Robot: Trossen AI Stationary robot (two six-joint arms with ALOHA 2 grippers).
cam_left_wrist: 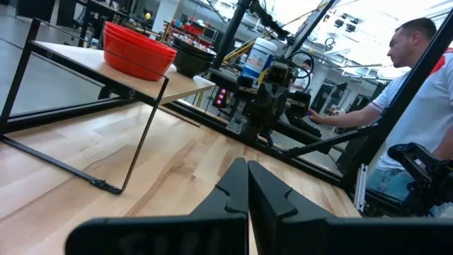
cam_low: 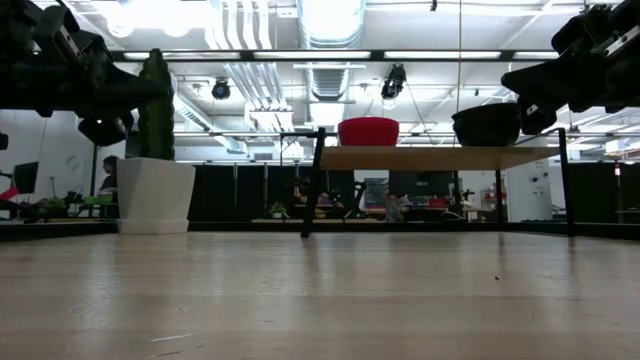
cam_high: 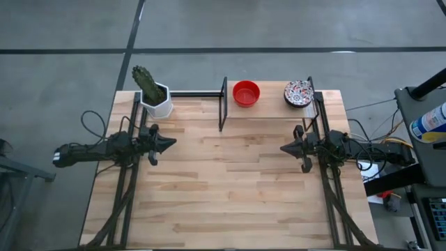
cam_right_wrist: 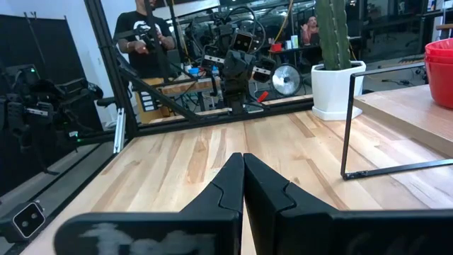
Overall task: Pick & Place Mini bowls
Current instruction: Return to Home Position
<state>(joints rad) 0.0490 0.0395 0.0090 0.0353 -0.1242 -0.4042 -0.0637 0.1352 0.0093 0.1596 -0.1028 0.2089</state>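
Observation:
A stack of glossy red mini bowls [cam_high: 246, 93] and a stack of floral-patterned mini bowls [cam_high: 298, 93] rest by their bases on a raised wooden shelf [cam_high: 273, 110] at the table's far side. They also show in the low view [cam_low: 368, 131] [cam_low: 487, 125] and the red stack in the left wrist view [cam_left_wrist: 136, 48]. My left gripper [cam_high: 173, 142] is shut and empty above the table's left part. My right gripper [cam_high: 283, 148] is shut and empty above the right part. Both point toward the table's middle.
A white hexagonal pot with a green cactus [cam_high: 155, 97] stands at the far left. The shelf stands on thin black metal legs [cam_high: 223, 104]. The wooden tabletop [cam_high: 230, 188] lies between the arms. A person [cam_left_wrist: 417, 106] stands beyond the table's right side, another [cam_right_wrist: 145, 39] beyond its left.

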